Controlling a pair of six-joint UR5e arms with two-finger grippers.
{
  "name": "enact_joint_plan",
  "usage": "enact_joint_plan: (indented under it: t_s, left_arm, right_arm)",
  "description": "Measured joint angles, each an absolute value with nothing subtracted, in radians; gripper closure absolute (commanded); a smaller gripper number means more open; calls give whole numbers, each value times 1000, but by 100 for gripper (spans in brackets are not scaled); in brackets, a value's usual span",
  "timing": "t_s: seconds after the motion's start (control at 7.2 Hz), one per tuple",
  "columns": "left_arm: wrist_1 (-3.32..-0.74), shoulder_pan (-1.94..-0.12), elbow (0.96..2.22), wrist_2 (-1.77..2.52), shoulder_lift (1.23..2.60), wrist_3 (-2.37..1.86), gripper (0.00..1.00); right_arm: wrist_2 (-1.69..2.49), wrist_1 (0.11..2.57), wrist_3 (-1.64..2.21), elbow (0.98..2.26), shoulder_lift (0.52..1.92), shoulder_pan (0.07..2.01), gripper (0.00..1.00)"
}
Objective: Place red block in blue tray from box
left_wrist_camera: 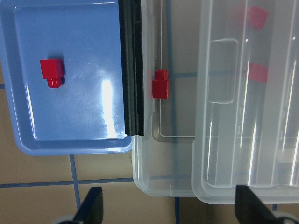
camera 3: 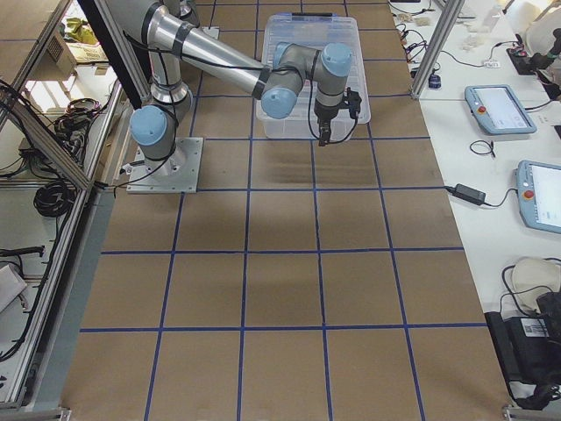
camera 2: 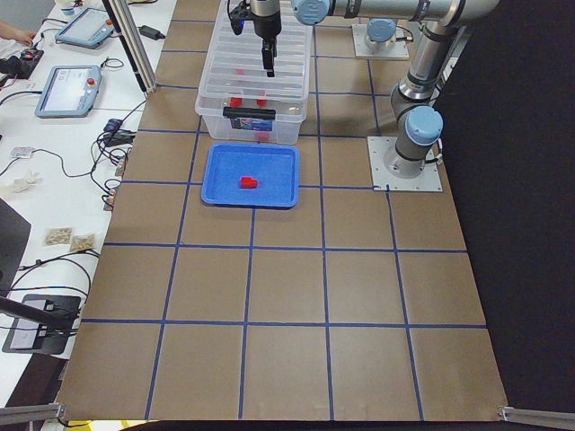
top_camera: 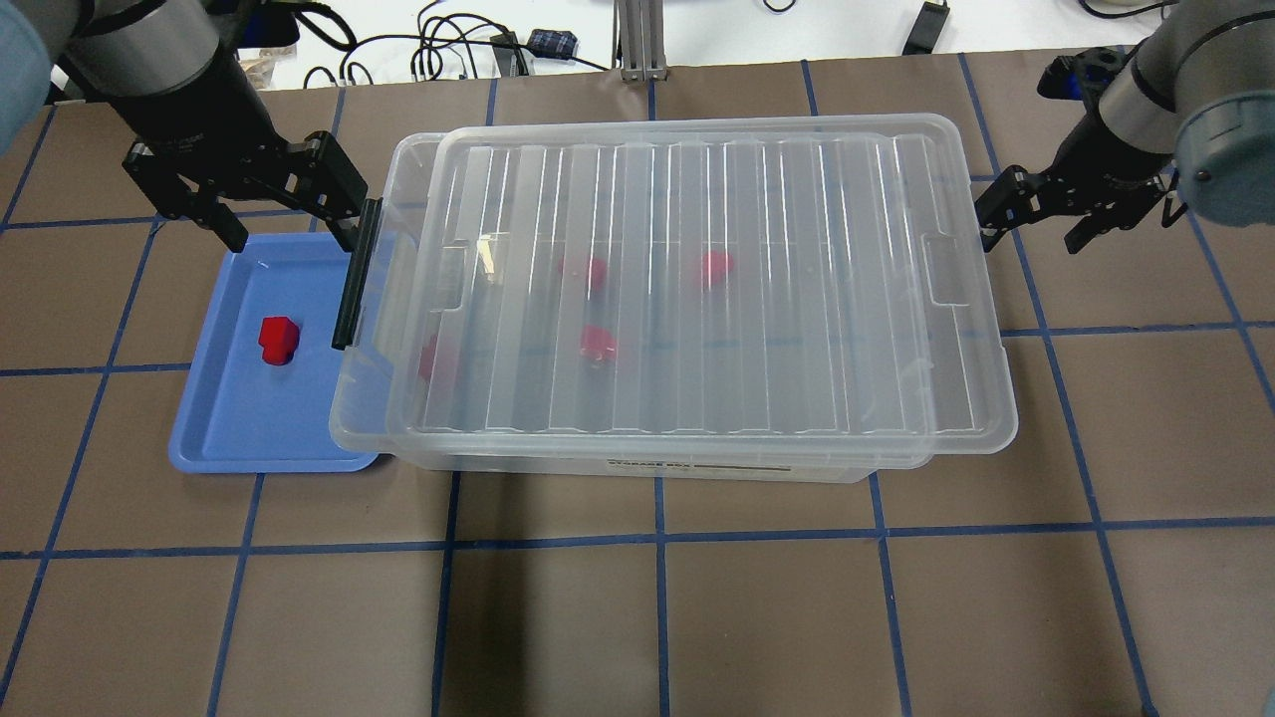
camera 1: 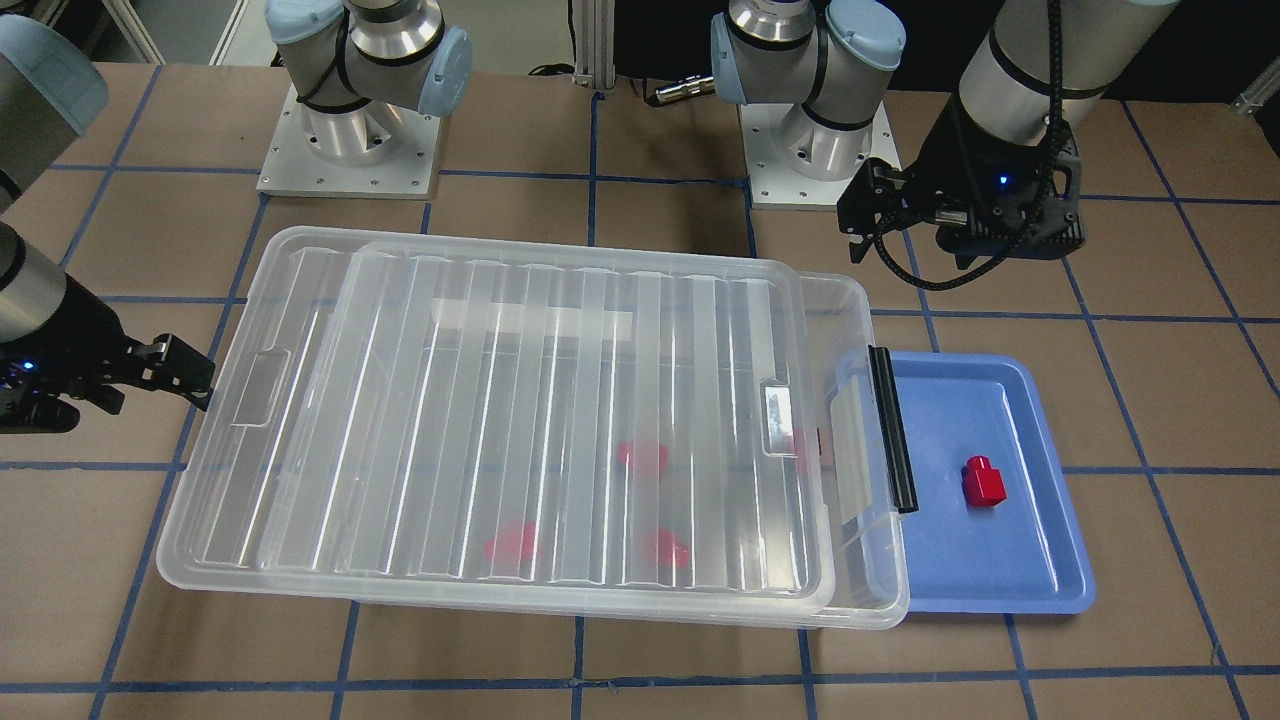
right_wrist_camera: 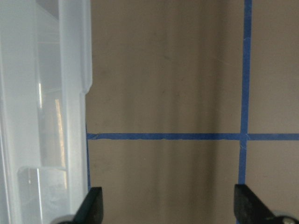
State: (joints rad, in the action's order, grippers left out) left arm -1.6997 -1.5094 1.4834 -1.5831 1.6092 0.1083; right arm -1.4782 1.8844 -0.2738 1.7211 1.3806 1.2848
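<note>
Here's the box (top_camera: 518,460): clear plastic, smooth, its walls see-through with a soft glare. Its lid (camera 1: 560,400) is translucent and ribbed, each ridge throwing a bright streak, and it is cloudy enough to blur the red pieces (camera 1: 642,456) beneath. At the box's end, the latch bar (camera 1: 893,430) is black with a dull sheen. Just beside that end sits the blue tray (camera 1: 1010,560), glossy plastic with white highlights on its floor. On it is the red block (camera 1: 984,482), hard, smooth and slightly shiny. Under the box, the table (top_camera: 757,617) looks matt brown, paper-like. Beyond the box is a base plate (camera 1: 290,175) of pale satin metal.
</note>
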Motion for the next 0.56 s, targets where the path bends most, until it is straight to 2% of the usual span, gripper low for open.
enact_joint_plan:
  t_s: [0.56]
  left_arm:
    - [-1699, -1509, 1483, -1583, 1609, 109, 0]
  right_arm:
    - [-1456, 1886, -250, 1721, 1381, 1311, 0]
